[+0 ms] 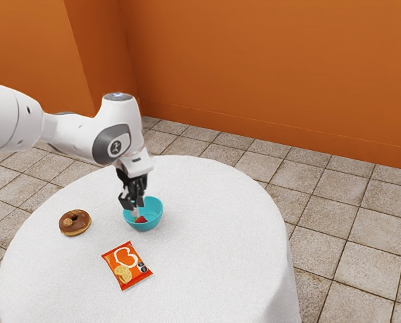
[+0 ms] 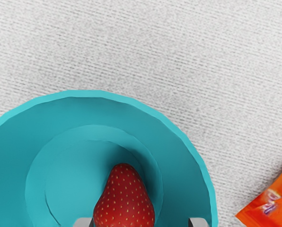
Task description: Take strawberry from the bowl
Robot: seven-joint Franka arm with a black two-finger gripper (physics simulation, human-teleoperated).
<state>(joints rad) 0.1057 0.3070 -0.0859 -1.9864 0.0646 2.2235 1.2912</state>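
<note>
Claw (image 1: 139,210) is at the bowl (image 1: 158,214), pointing down, fingertips inside the rim. It's open, wider than the berry: wrist view has one fingertip (image 2: 83,222) close beside the strawberry (image 2: 125,201) and the other across a clear gap. Can't tell if the close one touches. No grip on anything, berry is between the fingers.

Strawberry is low inside the bowl, off-centre, toward the near side in the exterior view. Red, seeds visible, narrow end exposed in the wrist view. Its other end is cut off there.

Bowl is teal, round, upright on the table (image 1: 214,262). Table is round, white cloth, cloth hanging over the edge.

Other items, exterior view: doughnut (image 1: 84,220) to the exterior view's left of the bowl, well apart from it, chocolate-coloured glaze with lumpy topping, lying flat. Snack bag (image 1: 134,271) on the near side of the bowl, slightly toward the exterior view's left, flat and angled, red-orange with a white outline logo and yellow chips printed on it. Bag and bowl are apart.

Arm (image 1: 77,136) comes in from the exterior view's left, over the far part of the table. Beyond: grey tile floor (image 1: 352,262), orange walls (image 1: 268,67).
</note>
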